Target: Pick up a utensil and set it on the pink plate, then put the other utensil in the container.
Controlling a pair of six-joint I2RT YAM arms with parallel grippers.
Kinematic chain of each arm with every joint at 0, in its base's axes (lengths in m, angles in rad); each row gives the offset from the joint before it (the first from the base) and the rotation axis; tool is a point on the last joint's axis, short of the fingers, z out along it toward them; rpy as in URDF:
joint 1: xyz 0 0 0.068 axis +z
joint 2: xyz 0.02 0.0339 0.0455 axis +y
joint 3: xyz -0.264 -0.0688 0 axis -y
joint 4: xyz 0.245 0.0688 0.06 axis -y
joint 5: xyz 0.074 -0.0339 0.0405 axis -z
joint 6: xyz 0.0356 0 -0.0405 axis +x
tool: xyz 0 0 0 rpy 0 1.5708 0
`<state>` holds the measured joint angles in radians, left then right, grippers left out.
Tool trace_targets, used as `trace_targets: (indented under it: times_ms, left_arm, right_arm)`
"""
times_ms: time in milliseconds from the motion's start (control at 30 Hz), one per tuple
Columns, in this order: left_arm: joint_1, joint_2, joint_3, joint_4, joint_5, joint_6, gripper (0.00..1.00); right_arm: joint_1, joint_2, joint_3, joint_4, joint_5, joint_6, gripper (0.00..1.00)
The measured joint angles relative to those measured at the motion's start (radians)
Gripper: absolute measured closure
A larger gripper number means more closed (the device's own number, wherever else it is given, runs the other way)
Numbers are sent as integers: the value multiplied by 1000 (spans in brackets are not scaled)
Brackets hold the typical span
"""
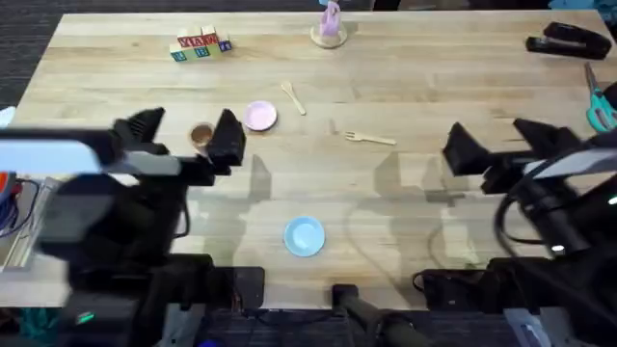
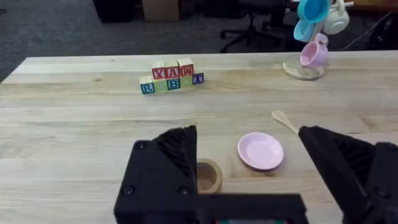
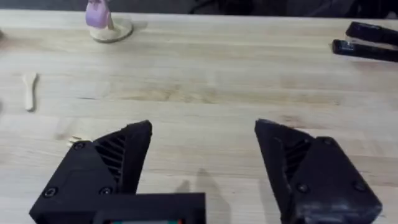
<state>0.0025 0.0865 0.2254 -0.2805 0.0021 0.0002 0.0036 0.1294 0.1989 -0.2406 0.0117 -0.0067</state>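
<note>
The wooden fork lies flat near the table's middle, its tines just showing in the right wrist view. The wooden spoon rests farther back, right of the pink plate. The tan container stands left of the plate. My left gripper hangs open above the container and plate. My right gripper is open and holds nothing, well to the right of the fork.
A light blue dish sits near the front centre. Lettered blocks and a mug stand are at the back. A black stapler and scissors lie at the far right.
</note>
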Motion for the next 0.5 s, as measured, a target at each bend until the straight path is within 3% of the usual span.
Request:
trace_targets:
  times_ms: [333,500]
  left_arm:
    - [0,398,533,-415,-2,0,9]
    - [0,568,748,-587,-2,0,9]
  right_arm:
    - [0,483,584,-376,3,-1,6]
    - [0,694,829,-572,-2,-5,5]
